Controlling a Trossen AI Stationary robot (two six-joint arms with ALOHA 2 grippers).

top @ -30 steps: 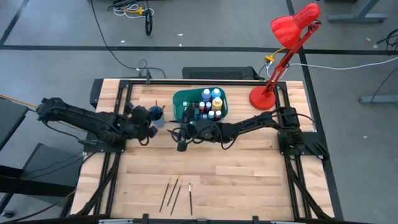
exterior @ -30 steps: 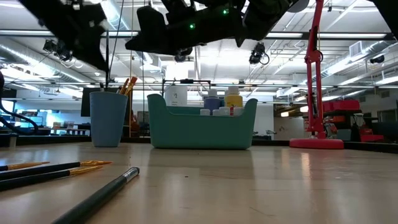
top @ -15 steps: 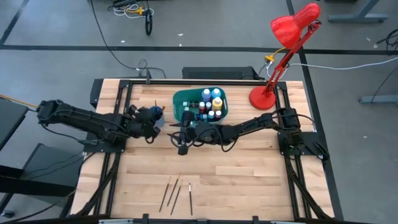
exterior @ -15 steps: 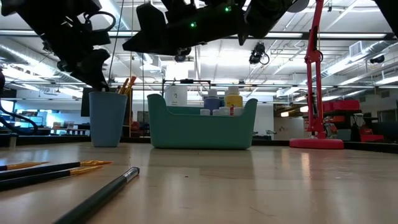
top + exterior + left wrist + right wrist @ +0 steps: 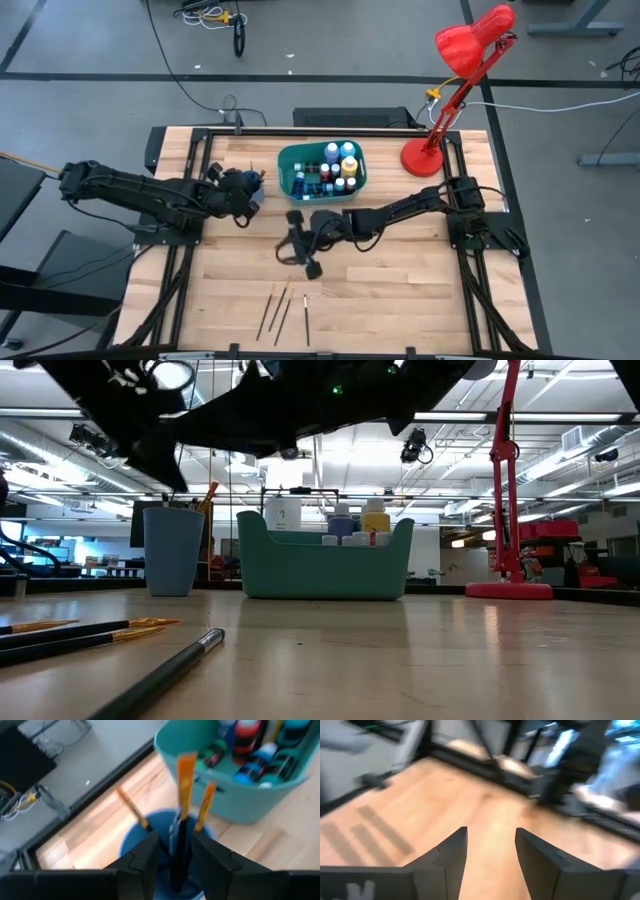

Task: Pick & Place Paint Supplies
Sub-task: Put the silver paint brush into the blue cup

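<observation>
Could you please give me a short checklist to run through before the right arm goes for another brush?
1. Right gripper open and empty: ok.
2. Loose brushes lying on the table, reachable: ok.
3. Left gripper clear of the brush in the blue cup: cannot tell; its fingers flank the handle.
4. Paint bottles inside the teal bin: ok.
5. Arms apart: ok.

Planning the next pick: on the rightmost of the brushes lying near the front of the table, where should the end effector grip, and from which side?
Grip the rightmost brush mid-handle, coming straight down from above. It lies flat on the table, running front to back and a little apart from the other brushes, so fingers should probably close across the thin handle from either side.
</observation>
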